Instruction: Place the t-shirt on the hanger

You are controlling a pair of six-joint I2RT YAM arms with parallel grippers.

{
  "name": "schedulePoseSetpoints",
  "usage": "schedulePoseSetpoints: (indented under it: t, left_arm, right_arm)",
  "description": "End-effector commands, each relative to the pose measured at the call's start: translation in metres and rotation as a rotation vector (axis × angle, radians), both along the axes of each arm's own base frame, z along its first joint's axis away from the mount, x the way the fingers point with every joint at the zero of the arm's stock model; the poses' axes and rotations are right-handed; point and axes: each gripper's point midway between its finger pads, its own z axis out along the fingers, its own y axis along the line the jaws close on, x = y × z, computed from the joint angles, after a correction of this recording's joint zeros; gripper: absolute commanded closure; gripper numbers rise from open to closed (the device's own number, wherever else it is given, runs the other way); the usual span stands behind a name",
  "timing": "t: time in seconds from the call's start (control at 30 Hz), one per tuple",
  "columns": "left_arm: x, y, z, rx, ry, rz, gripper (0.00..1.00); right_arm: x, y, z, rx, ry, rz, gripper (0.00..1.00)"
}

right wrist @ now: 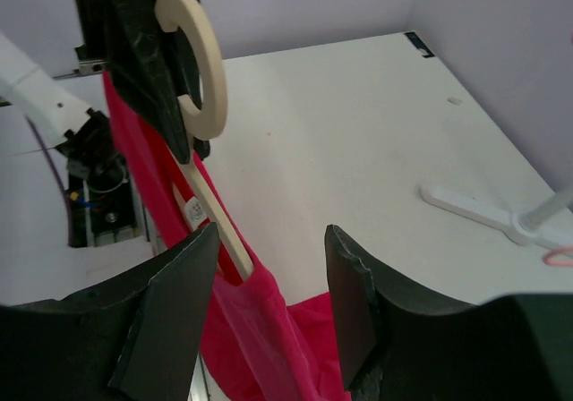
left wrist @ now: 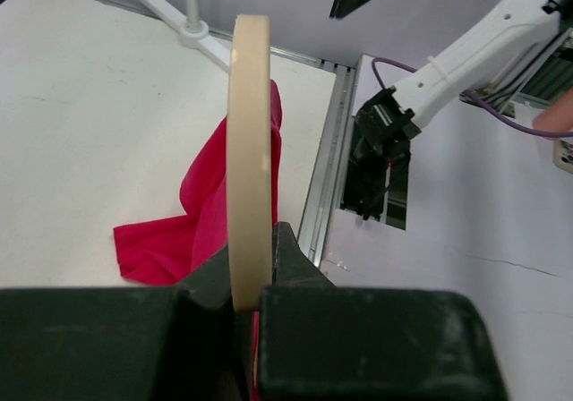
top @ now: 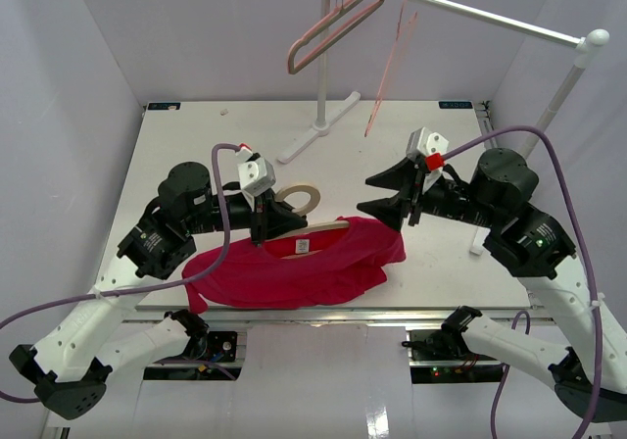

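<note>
Pale tan wood, smooth and matte, made up the hanger [right wrist: 213,215]. Its hook was a flat ring cut open on one side, and from the left wrist camera it showed edge-on as a thin cream band. The left gripper [top: 261,233] was clamped on the hanger just below that hook, with its black, rough-surfaced fingers [left wrist: 288,256] pressed against both flat faces of the wood. One straight arm of the hanger ran down from the grip into the neck opening of the t-shirt [top: 294,272]. A small white label [right wrist: 191,209] lay against the wood there.

The t-shirt was soft, bright red cloth. It hung in loose folds from the hanger at the collar, bunched and creased above the white table [top: 196,135] near the front edge, between the two arms.

The right gripper [right wrist: 273,240] hovered just right of the collar. Its two blunt, wedge-shaped black fingers [right wrist: 170,302] were spread wide with nothing between them, and they framed the hanger arm and the red cloth without touching either.

Farther back stood a white tubular rail [top: 470,13] on a splayed white base. A thicker pinkish-brown hanger [top: 328,32] and a thin pink wire hanger [top: 392,62] hung from it.
</note>
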Motion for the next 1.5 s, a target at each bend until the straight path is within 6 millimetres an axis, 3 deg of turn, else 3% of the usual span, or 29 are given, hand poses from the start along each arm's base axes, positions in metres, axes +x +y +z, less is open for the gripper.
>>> schedulePoseSetpoints:
  t: [0.0, 0.1, 0.3, 0.77, 0.93, 1.03, 1.13, 1.27, 1.33, 1.4, 1.47]
  left_arm:
    - [-0.027, -0.006, 0.032, -0.097, -0.052, -0.159, 1.0]
    - [-0.03, -0.008, 0.03, -0.096, -0.048, -0.19, 1.0]
    - [-0.029, -0.014, 0.019, -0.088, -0.01, -0.219, 1.0]
    - [-0.02, -0.025, 0.007, -0.089, 0.034, -0.233, 1.0]
    - [-0.024, -0.027, 0.002, -0.094, 0.044, -0.269, 1.0]
    - [-0.025, -0.027, -0.001, -0.093, 0.049, -0.27, 1.0]
    - [-0.026, -0.026, 0.0, -0.096, 0.045, -0.271, 1.0]
    - [-0.033, -0.022, 0.007, -0.114, 0.035, -0.286, 1.0]
    - [-0.032, -0.019, 0.013, -0.121, 0.028, -0.259, 0.88]
    - [-0.028, -0.015, 0.009, -0.077, 0.049, -0.211, 0.62]
    - [-0.018, -0.009, 0.016, -0.045, 0.033, -0.13, 0.55]
  right_arm:
    - [-0.021, 0.024, 0.006, 0.03, -0.041, 0.229, 0.43]
    - [-0.015, 0.029, 0.02, 0.099, -0.059, 0.213, 0.43]
    - [-0.03, 0.042, 0.037, 0.194, -0.058, 0.33, 0.43]
    - [-0.041, 0.07, 0.015, 0.186, 0.018, 0.452, 0.44]
    - [-0.033, 0.079, 0.01, 0.187, 0.043, 0.42, 0.47]
    - [-0.026, 0.084, 0.005, 0.177, 0.061, 0.392, 0.58]
    - [-0.023, 0.088, -0.001, 0.168, 0.084, 0.388, 0.89]
    - [-0.026, 0.087, -0.001, 0.155, 0.106, 0.398, 0.92]
    - [-0.025, 0.084, -0.001, 0.147, 0.108, 0.375, 0.92]
    - [-0.021, 0.078, -0.001, 0.132, 0.11, 0.321, 0.92]
    - [-0.019, 0.068, 0.004, 0.118, 0.094, 0.269, 0.92]
